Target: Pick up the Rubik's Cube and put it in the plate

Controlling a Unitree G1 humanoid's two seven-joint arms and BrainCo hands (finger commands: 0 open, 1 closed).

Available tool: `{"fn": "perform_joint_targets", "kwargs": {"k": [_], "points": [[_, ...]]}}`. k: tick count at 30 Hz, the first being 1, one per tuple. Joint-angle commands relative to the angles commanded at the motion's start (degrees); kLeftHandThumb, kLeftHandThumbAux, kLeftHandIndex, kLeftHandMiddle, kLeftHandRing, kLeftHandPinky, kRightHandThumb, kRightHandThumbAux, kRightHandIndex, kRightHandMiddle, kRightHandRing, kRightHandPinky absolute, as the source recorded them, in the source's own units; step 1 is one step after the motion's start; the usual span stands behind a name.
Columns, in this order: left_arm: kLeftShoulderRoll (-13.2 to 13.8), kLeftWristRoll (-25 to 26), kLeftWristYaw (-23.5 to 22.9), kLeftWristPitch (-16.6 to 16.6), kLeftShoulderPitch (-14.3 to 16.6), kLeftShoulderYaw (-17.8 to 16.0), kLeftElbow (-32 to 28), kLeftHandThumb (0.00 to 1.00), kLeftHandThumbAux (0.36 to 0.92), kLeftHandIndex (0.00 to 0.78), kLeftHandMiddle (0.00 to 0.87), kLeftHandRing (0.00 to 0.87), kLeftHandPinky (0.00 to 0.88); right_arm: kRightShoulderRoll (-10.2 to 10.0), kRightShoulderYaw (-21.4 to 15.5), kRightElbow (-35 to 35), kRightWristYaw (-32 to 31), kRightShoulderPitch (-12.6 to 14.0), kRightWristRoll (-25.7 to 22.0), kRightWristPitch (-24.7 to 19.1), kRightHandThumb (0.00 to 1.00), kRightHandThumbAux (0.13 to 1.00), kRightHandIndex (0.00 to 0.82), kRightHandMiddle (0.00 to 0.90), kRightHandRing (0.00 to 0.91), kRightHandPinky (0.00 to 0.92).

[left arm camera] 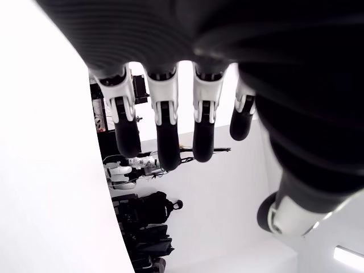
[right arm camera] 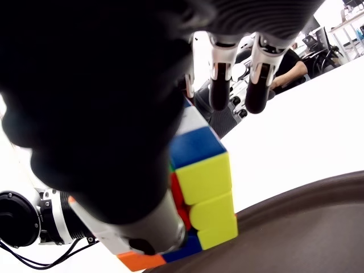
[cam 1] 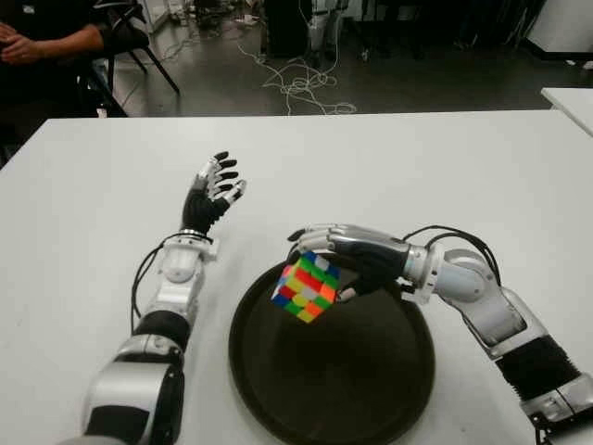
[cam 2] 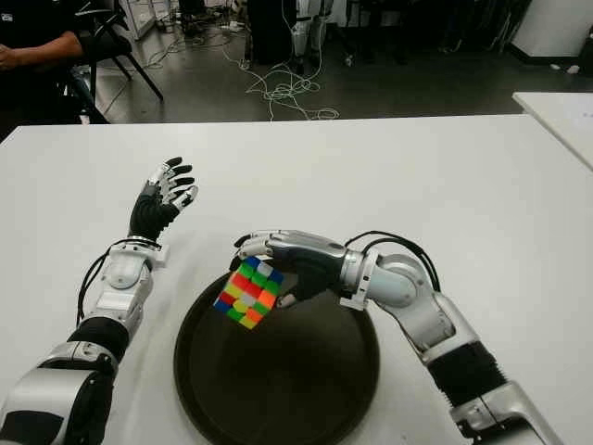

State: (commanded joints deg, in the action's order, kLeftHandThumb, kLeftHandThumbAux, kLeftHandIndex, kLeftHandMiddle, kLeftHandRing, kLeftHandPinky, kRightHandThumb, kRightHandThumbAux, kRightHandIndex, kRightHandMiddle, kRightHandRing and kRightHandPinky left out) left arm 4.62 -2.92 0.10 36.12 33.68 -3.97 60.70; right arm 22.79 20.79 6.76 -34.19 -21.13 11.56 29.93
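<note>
My right hand (cam 1: pixel 335 252) is shut on the Rubik's Cube (cam 1: pixel 308 288), fingers over its top and thumb against its right side. The cube, with its mixed coloured stickers, hangs tilted just above the far-left part of the dark round plate (cam 1: pixel 371 389). The right wrist view shows the cube (right arm camera: pixel 202 182) held between the thumb and fingers, with the plate's rim (right arm camera: pixel 296 199) right below it. I cannot tell whether the cube touches the plate. My left hand (cam 1: pixel 215 190) shows left of the plate over the white table (cam 1: pixel 417 167), its fingers (left arm camera: pixel 165 136) spread and holding nothing.
The plate lies near the table's front edge, between my two arms. Beyond the far edge, cables (cam 1: pixel 296 83) trail on the floor. A person (cam 1: pixel 42 37) sits at the back left beside a chair (cam 1: pixel 139 37). A second white table (cam 1: pixel 570 97) shows at the right.
</note>
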Motion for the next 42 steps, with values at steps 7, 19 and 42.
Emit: {"fn": "perform_joint_targets", "kwargs": {"k": [7, 19, 42], "points": [[0.1, -0.2, 0.1, 0.2, -0.1, 0.1, -0.1, 0.229, 0.695, 0.142, 0.199, 0.204, 0.213, 1.5, 0.2, -1.2, -3.5, -0.7, -0.9, -2.3, 0.250, 0.998, 0.048, 0.080, 0.107, 0.215], [0.0, 0.0, 0.0, 0.2, -0.1, 0.0, -0.1, 0.223, 0.678, 0.149, 0.200, 0.208, 0.209, 3.6, 0.6, -3.8, -9.1, -1.4, -2.3, -6.1, 0.166, 0.975, 0.058, 0.088, 0.105, 0.183], [0.0, -0.1, 0.4, 0.4, 0.0, 0.2, 0.1, 0.234, 0.677, 0.141, 0.200, 0.206, 0.208, 5.9, 0.6, -2.5, -13.6, -3.2, -3.5, -3.1, 0.000, 0.909, 0.069, 0.090, 0.078, 0.095]]}}
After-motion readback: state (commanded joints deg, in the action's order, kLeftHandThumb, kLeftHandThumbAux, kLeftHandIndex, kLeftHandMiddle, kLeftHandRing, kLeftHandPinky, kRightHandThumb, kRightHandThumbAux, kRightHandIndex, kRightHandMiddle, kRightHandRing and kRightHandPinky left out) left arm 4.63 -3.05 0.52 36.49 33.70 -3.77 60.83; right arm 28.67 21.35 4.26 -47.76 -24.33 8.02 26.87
